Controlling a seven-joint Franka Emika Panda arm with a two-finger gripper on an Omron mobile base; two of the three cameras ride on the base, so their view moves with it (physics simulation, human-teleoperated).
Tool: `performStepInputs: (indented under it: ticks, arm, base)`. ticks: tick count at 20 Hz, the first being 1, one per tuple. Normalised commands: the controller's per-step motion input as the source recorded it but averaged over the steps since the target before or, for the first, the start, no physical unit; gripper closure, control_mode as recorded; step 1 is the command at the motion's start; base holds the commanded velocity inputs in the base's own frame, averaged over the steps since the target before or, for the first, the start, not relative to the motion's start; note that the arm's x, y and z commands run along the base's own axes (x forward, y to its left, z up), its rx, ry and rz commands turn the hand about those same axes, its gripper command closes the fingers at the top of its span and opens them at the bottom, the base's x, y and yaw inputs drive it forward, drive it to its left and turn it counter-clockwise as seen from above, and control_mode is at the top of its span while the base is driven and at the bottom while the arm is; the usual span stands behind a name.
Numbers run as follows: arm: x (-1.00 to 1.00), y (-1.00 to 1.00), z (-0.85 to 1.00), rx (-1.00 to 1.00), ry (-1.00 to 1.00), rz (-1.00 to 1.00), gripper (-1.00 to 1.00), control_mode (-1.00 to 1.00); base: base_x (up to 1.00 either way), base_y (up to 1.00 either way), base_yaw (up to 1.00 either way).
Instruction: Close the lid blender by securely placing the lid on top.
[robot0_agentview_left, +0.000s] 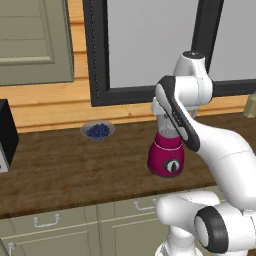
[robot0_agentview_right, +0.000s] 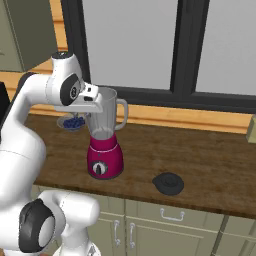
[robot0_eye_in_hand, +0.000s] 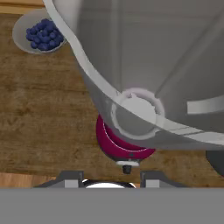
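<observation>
The blender (robot0_agentview_right: 104, 157) stands on the wooden counter (robot0_agentview_right: 210, 160), a magenta base with a dial under a tall clear jar (robot0_agentview_right: 106, 117) whose top has no cap. The lid (robot0_agentview_right: 168, 183), a low black cap, lies flat on the counter to the blender's right, near the front edge. My gripper (robot0_agentview_right: 99, 107) hovers at the jar's rim on its left side. In the hand view I look down into the jar (robot0_eye_in_hand: 144, 65) to the magenta base (robot0_eye_in_hand: 122, 146); the gripper (robot0_eye_in_hand: 113, 179) is open and holds nothing. A dark sliver of the lid (robot0_eye_in_hand: 217, 162) shows at the right edge.
A small bowl of blueberries (robot0_agentview_left: 97, 131) sits at the back left of the blender, near the wall. A black appliance (robot0_agentview_left: 5, 135) stands at the counter's far left. A pale object (robot0_agentview_right: 251, 129) pokes in at the far right. A dark-framed window (robot0_agentview_right: 185, 50) rises behind.
</observation>
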Motion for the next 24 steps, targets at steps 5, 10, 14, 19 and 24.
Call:
performStepInputs:
  ticks: [5,10,14,19,24]
  arm:
    - [-0.34,-0.26,0.0,0.0,-0.01,-0.02,-1.0,-1.0]
    - [-0.31,-0.86,-0.06,0.01,0.01,-0.12,-1.0,-1.0]
    - [-0.08,-1.0,-0.48,0.02,0.13,-0.26,-1.0,-1.0]
    - [0.0,-1.0,-0.55,0.02,0.17,-0.28,-1.0,-1.0]
    - [0.01,-1.0,-0.69,0.1,0.14,-0.19,-1.0,-1.0]
  base:
    - [0.0,0.0,0.0]
    - [0.0,0.0,0.0]
    - [0.0,0.0,0.0]
    - [0.0,0.0,0.0]
    - [0.0,0.0,0.0]
